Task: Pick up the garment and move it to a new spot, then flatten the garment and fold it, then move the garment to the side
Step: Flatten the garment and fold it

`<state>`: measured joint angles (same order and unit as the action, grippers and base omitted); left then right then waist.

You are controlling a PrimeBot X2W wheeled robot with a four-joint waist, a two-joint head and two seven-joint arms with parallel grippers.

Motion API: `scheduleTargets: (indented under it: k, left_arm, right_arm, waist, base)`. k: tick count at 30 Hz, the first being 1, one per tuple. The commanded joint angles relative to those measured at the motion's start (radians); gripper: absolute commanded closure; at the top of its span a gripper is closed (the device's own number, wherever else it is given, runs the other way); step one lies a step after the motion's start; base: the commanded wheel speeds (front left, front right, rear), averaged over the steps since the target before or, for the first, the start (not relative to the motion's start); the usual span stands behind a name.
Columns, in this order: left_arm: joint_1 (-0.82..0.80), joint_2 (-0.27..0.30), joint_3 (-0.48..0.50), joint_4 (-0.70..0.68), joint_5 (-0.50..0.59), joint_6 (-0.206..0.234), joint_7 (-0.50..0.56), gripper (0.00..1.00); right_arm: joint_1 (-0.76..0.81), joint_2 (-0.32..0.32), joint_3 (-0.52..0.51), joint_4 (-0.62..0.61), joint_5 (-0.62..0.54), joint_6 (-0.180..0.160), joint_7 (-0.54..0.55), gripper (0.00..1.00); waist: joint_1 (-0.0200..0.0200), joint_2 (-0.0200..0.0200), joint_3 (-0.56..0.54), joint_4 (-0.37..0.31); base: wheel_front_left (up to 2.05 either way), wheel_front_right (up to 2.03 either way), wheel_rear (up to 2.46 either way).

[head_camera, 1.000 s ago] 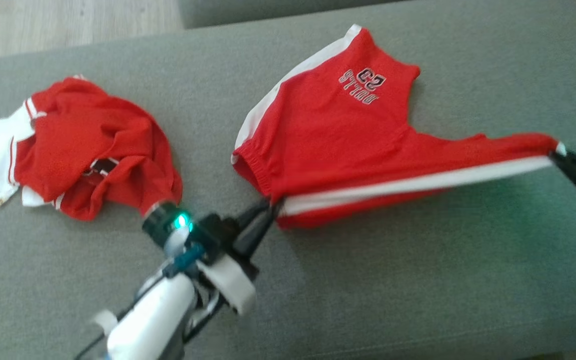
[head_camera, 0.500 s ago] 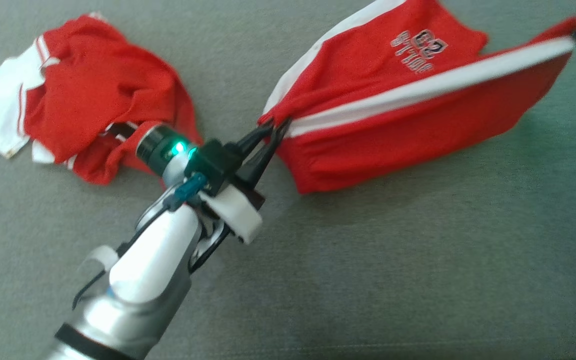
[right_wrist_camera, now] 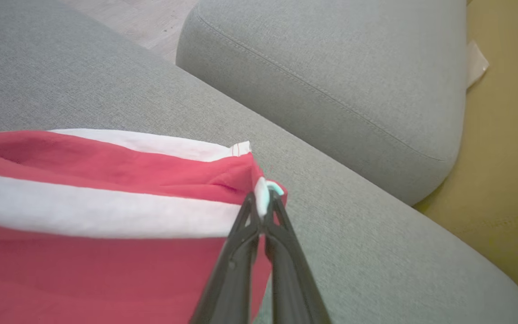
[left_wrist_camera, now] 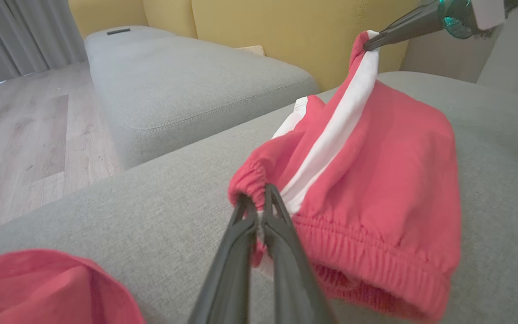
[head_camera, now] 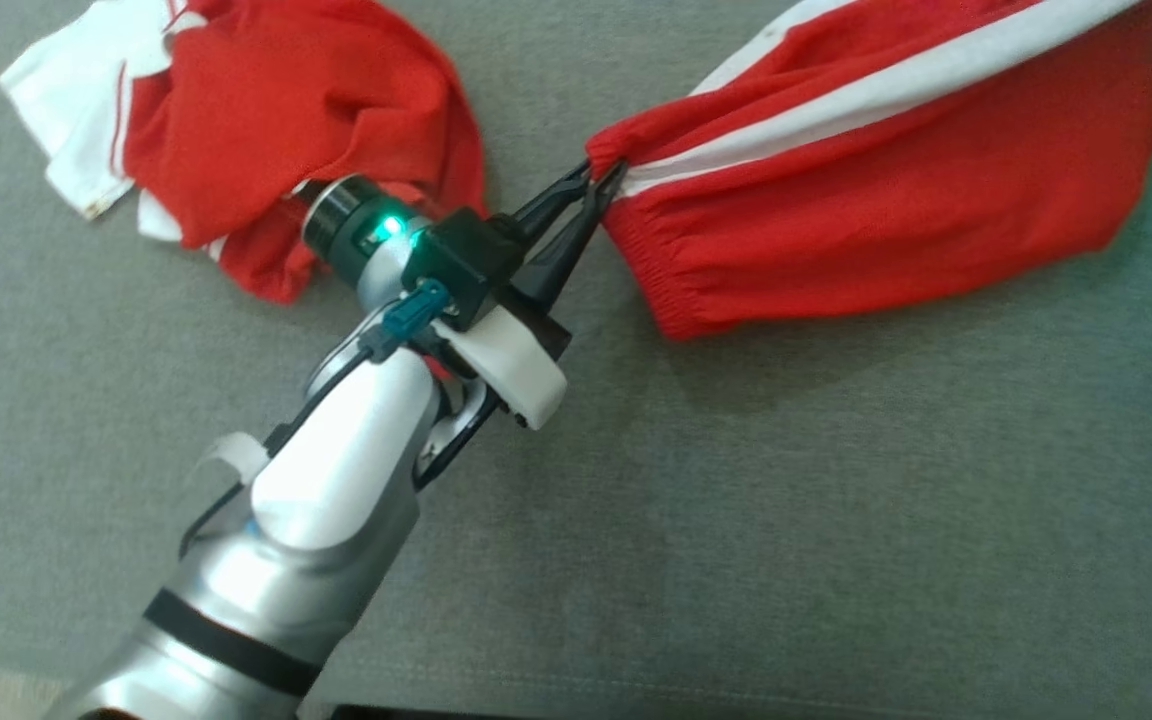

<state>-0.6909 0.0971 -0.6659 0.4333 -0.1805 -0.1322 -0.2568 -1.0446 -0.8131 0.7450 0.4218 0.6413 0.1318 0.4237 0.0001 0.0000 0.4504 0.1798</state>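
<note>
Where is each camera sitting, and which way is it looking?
Head view: on the robot's head, looking down at the grey cushion; shows its pale left forearm and left fingers pinching the red shorts, beside a crumpled red garment.
Left wrist view: on the left wrist, looking along the left fingers at the waistband, toward the yellow sofa back; the right fingers pinch the far end.
Right wrist view: on the right wrist, looking along the right fingers at the white-striped corner.
Shared: all three show the red shorts.
</note>
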Motion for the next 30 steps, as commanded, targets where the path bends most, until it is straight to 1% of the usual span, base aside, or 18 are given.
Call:
scheduleTargets:
  k: [1,9,17,18,19,20,25,29,30]
  left_arm:
    - [-0.040,0.010,0.034,-0.021,-0.007,0.002,-0.005,1.00]
    - [-0.075,-0.024,0.034,-0.007,-0.004,0.002,-0.005,1.00]
    - [-0.094,-0.040,0.036,0.003,-0.009,0.002,-0.005,1.00]
    - [-0.095,-0.041,0.040,0.006,-0.009,0.005,-0.005,0.67]
    - [-0.097,-0.042,0.043,0.010,-0.007,0.008,-0.005,0.04]
    - [-0.097,-0.042,0.044,0.014,-0.005,0.010,-0.005,0.00]
    - [-0.085,-0.045,0.061,0.029,0.003,0.024,-0.005,0.00]
    - [-0.061,-0.043,0.085,0.039,0.015,0.035,-0.005,0.00]
    - [-0.061,-0.043,0.085,0.039,0.015,0.035,-0.005,0.00]
  right_arm:
    - [-0.014,-0.009,0.003,-0.007,-0.001,-0.001,-0.013,1.00]
    - [-0.123,0.010,0.081,0.098,0.000,-0.001,-0.072,1.00]
    - [-0.202,0.043,0.155,0.187,0.019,-0.001,-0.127,1.00]
    - [-0.213,0.046,0.160,0.200,0.014,-0.001,-0.141,1.00]
    - [-0.219,0.052,0.165,0.218,0.016,-0.001,-0.144,0.00]
    - [-0.224,0.059,0.174,0.230,0.018,-0.001,-0.147,0.00]
    - [-0.226,0.090,0.205,0.290,0.030,-0.001,-0.199,0.00]
    - [-0.204,0.114,0.211,0.331,0.054,-0.001,-0.270,0.00]
    - [-0.204,0.114,0.211,0.331,0.054,-0.001,-0.270,0.00]
  waist:
    - [-0.0001,0.0000,0.021,0.024]
    - [-0.0001,0.0000,0.064,0.066]
    - [-0.0001,0.0000,0.091,0.091]
    - [-0.0001,0.0000,0.093,0.092]
    - [-0.0001,0.0000,0.094,0.092]
    - [-0.0001,0.0000,0.094,0.092]
    - [-0.0001,0.0000,0.069,0.070]
    - [-0.0001,0.0000,0.024,0.036]
    - [-0.0001,0.0000,0.024,0.036]
  base:
    - [0.00,0.00,0.00]
    - [0.00,0.00,0.00]
    - [0.00,0.00,0.00]
    - [0.00,0.00,0.00]
    - [0.00,0.00,0.00]
    - [0.00,0.00,0.00]
    - [0.00,0.00,0.00]
    - [0.00,0.00,0.00]
    - [0.00,0.00,0.00]
